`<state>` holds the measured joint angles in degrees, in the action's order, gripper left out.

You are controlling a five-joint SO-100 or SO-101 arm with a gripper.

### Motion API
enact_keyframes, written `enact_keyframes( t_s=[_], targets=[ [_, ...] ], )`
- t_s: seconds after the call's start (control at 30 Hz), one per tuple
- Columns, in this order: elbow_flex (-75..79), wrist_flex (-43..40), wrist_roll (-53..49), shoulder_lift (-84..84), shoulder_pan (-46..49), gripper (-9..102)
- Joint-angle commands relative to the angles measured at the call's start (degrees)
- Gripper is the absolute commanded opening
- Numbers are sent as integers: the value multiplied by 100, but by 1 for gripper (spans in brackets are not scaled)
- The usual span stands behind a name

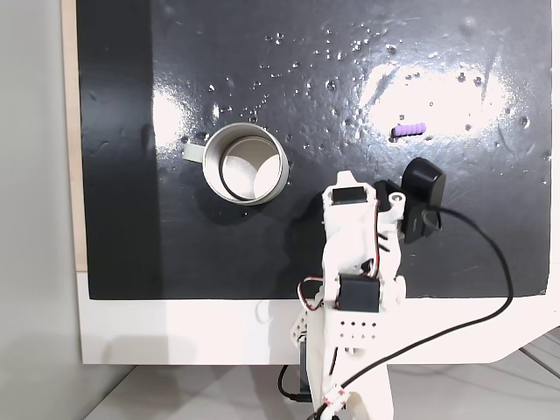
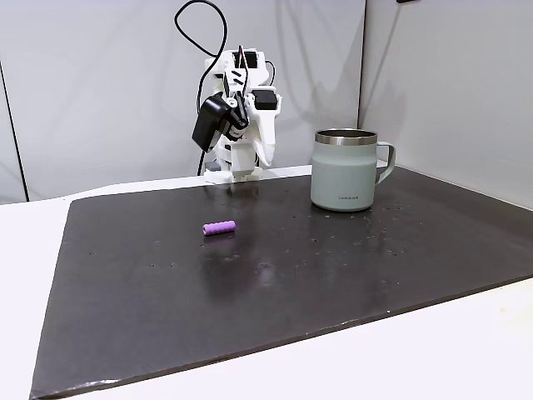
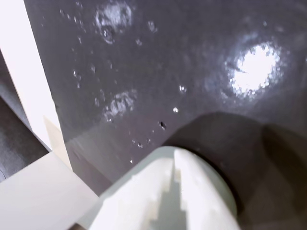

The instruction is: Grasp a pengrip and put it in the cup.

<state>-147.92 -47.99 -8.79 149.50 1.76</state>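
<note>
The pengrip [image 1: 409, 129] is a tiny purple ridged tube lying on its side on the black mat, at the right in a fixed view from above and left of centre in the side fixed view [image 2: 220, 227]. The cup [image 1: 245, 164] is a silvery-grey metal mug standing upright, handle to the left from above; from the side the cup [image 2: 343, 169] stands at the right. My arm [image 1: 354, 254] is folded back over the mat's near edge, apart from both. In the wrist view my gripper [image 3: 174, 155] hangs above bare mat, its white fingers pressed together with nothing between them.
The glossy black mat [image 1: 350, 79] lies on a white table [image 1: 175, 332]. A black cable [image 1: 490, 262] loops from the wrist camera [image 1: 423, 197] past the mat's edge. Pale walls [image 2: 100, 83] stand behind the arm in the side fixed view.
</note>
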Motion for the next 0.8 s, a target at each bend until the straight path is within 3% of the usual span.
enact_keyframes(
  t_s=[0.0, 0.53, 0.77],
  targets=[
    [747, 369, -185, -809, 281, 0],
    [2646, 554, -1107, -3938, 1433, 4],
    [3524, 545, -1380, -4667, 1881, 16]
  ],
)
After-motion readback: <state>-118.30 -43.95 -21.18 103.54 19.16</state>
